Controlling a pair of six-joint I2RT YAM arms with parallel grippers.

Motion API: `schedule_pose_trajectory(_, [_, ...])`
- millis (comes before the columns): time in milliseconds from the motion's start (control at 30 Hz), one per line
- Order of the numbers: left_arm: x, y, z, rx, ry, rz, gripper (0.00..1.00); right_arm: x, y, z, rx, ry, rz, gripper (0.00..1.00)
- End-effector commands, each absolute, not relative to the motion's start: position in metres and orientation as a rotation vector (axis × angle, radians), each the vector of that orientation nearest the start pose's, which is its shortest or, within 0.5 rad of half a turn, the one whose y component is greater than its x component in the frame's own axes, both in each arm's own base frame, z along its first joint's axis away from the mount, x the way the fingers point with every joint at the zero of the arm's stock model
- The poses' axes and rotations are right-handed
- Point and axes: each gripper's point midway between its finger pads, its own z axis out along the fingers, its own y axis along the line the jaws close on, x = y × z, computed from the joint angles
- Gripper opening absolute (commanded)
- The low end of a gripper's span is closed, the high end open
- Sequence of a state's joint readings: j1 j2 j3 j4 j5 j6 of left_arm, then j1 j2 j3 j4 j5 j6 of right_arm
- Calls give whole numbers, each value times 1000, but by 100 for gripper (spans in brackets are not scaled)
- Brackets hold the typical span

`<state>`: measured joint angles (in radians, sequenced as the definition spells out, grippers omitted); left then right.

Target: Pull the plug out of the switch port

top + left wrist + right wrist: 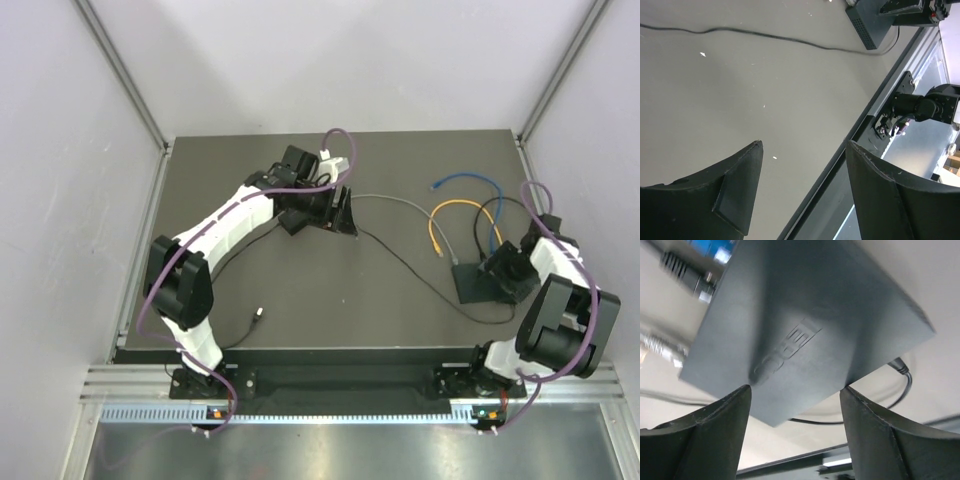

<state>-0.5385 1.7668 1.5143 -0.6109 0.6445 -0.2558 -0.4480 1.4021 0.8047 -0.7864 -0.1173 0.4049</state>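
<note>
The switch [468, 284] is a flat matte black box at the right of the table. In the right wrist view the box [805, 315] fills the frame, with a blue plug [715, 250], a black plug [687, 272] and a grey plug [657, 345] in ports on its far side. My right gripper [497, 272] [795, 387] is open, its fingertips [742, 392] at the box's near corner, on or just above its top. My left gripper [343, 212] [804, 145] is open and empty over the table's middle back, far from the switch.
A blue cable [465, 180], a yellow cable [450, 208] with a loose end, a grey cable [400, 203] and a thin black cord [400, 262] lie on the dark table. The cord's loose end [258, 315] lies near the front. Grey walls enclose the table.
</note>
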Motion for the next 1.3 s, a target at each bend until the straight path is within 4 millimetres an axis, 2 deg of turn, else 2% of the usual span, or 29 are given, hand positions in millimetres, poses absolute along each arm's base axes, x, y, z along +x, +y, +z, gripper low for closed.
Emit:
schedule_pose_trajectory(0, [309, -318, 203, 666, 2391, -1128, 71, 252, -32, 44, 1111, 2632, 324, 70])
schedule_pose_trajectory(167, [313, -320, 194, 644, 2426, -1137, 70, 277, 9, 51, 1037, 2651, 448, 64])
schedule_pose_trajectory(267, [318, -325, 193, 632, 2438, -1149, 69, 295, 26, 58, 974, 2647, 475, 65])
schedule_pose_trajectory(300, [321, -328, 195, 626, 2433, -1151, 68, 298, 29, 54, 970, 2667, 477, 65])
schedule_pose_trajectory(400, [328, -332, 193, 621, 2434, -1131, 66, 311, 39, 59, 878, 2699, 522, 65])
schedule_pose_trajectory(567, [327, -334, 192, 618, 2453, -1139, 66, 308, 6, 80, 843, 2692, 348, 65])
schedule_pose_trajectory(667, [324, -333, 188, 623, 2455, -1140, 66, 299, -33, 91, 915, 2639, 237, 67])
schedule_pose_trajectory(767, [322, -332, 186, 627, 2460, -1132, 65, 296, -58, 92, 931, 2629, 166, 76])
schedule_pose_trajectory(867, [324, -331, 186, 607, 2465, -1108, 64, 302, -75, 88, 936, 2613, 138, 80])
schedule_pose_trajectory(967, [323, -336, 186, 617, 2461, -1093, 64, 317, -84, 81, 914, 2611, 141, 80])
schedule_pose_trajectory(1067, [322, -341, 188, 632, 2458, -1104, 65, 330, -86, 66, 877, 2644, 165, 80])
schedule_pose_trajectory(1267, [326, -347, 191, 659, 2433, -1082, 66, 346, -67, 51, 709, 2699, 225, 80])
